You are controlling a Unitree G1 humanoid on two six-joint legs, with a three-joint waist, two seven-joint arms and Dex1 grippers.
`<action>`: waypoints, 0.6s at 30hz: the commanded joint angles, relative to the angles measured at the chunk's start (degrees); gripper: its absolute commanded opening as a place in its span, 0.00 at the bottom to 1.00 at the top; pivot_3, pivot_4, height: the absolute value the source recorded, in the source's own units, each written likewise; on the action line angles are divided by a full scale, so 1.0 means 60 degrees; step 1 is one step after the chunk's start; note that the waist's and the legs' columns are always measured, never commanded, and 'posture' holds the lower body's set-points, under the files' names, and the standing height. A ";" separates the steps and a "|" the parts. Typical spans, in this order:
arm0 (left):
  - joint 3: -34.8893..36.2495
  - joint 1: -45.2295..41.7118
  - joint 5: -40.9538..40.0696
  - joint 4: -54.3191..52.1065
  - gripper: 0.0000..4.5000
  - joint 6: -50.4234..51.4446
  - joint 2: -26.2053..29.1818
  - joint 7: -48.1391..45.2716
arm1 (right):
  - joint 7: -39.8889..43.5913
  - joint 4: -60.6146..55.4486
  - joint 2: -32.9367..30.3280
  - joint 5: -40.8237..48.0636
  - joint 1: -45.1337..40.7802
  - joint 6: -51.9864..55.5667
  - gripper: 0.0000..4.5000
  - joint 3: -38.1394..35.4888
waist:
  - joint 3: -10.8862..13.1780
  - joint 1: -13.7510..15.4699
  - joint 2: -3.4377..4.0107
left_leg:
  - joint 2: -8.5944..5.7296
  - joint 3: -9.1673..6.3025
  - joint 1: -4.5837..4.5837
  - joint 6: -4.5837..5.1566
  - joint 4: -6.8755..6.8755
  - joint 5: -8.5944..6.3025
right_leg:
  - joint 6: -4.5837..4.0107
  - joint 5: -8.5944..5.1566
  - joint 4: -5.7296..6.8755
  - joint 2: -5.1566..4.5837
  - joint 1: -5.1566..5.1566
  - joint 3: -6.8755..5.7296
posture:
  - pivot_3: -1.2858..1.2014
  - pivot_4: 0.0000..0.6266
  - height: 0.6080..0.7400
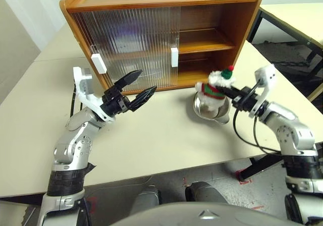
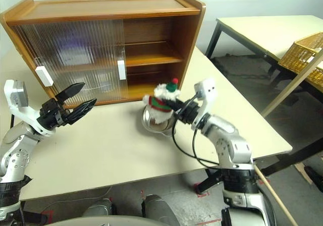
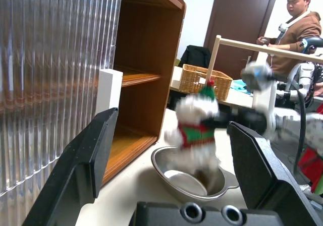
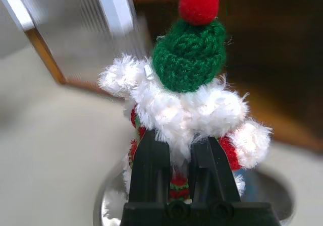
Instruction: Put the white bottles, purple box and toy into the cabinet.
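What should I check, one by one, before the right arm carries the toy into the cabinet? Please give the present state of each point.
1. Grip on the toy: the right gripper is closed on its back. Ok.
2. Toy clear of the steel bowl: it hangs above the bowl. Ok.
3. Cabinet opening: the right half stands open, with both sliding doors on the left half. Ok.
4. Free room on the shelf and on the bottom board: both look bare. Ok.
5. Left gripper out of the way: it hovers open before the doors, left of the opening. Ok.
6. How firm the hold is: cannot tell.
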 commanded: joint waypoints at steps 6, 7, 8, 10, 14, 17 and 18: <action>-0.0091 -0.0084 0.0163 0.0106 1.00 -0.0113 -0.0152 -0.0036 | -0.0074 0.0837 -0.0036 0.0165 -0.2434 -0.0047 0.04 -0.0340 | -0.0005 -0.0018 0.0003 | 0.0002 -0.0002 0.0001 0.0014 -0.0003 0.0008 | -0.0006 0.0005 0.0002 0.0002 -0.0003 -0.0003 | 0.47 0.02 1.00; -0.0088 -0.0068 0.0171 0.0098 1.00 -0.0124 -0.0163 -0.0035 | -0.0049 0.0987 -0.0022 0.0129 -0.2618 -0.0108 0.04 -0.0327 | -0.0005 -0.0017 0.0004 | 0.0002 -0.0002 0.0002 0.0015 -0.0003 0.0008 | -0.0009 0.0006 0.0002 0.0002 -0.0003 -0.0004 | 0.47 0.02 1.00; -0.0088 -0.0061 0.0180 0.0095 1.00 -0.0134 -0.0176 -0.0031 | -0.0015 0.1146 -0.0011 0.0092 -0.2779 -0.0182 0.04 -0.0308 | -0.0005 -0.0011 0.0004 | 0.0003 -0.0002 0.0000 0.0016 -0.0005 0.0009 | -0.0014 0.0010 0.0002 0.0002 -0.0004 -0.0004 | 0.47 0.02 1.00; -0.0074 -0.0012 0.0188 0.0051 1.00 -0.0161 -0.0200 -0.0009 | 0.0071 0.1664 0.0054 -0.0033 -0.3231 -0.0422 0.04 -0.0234 | -0.0006 0.0014 0.0006 | 0.0002 -0.0002 -0.0003 0.0017 -0.0004 0.0010 | -0.0017 0.0012 0.0003 0.0002 -0.0005 -0.0005 | 0.47 0.02 1.00; -0.0063 0.0070 0.0202 -0.0047 1.00 -0.0201 -0.0240 0.0057 | 0.0348 0.3002 0.0244 -0.0505 -0.4047 -0.1174 0.04 -0.0030 | -0.0007 0.0014 0.0009 | 0.0002 -0.0001 -0.0006 0.0020 -0.0003 0.0011 | -0.0082 0.0059 0.0003 0.0000 -0.0011 -0.0003 | 0.48 0.01 1.00; -0.0055 0.0083 0.0203 -0.0078 1.00 -0.0212 -0.0253 0.0100 | 0.0473 0.3814 0.0378 -0.0767 -0.4495 -0.1625 0.04 0.0012 | -0.0008 0.0030 0.0009 | 0.0004 -0.0006 -0.0005 0.0024 -0.0005 0.0013 | -0.0093 0.0065 0.0004 0.0001 -0.0012 -0.0009 | 0.48 0.01 1.00; -0.0047 0.0098 0.0207 -0.0107 1.00 -0.0221 -0.0262 0.0138 | 0.0507 0.4425 0.0453 -0.0938 -0.4833 -0.1944 0.04 0.0029 | -0.0009 0.0034 0.0011 | 0.0005 -0.0005 -0.0005 0.0026 -0.0005 0.0015 | -0.0095 0.0065 0.0005 0.0001 -0.0012 -0.0011 | 0.48 0.01 1.00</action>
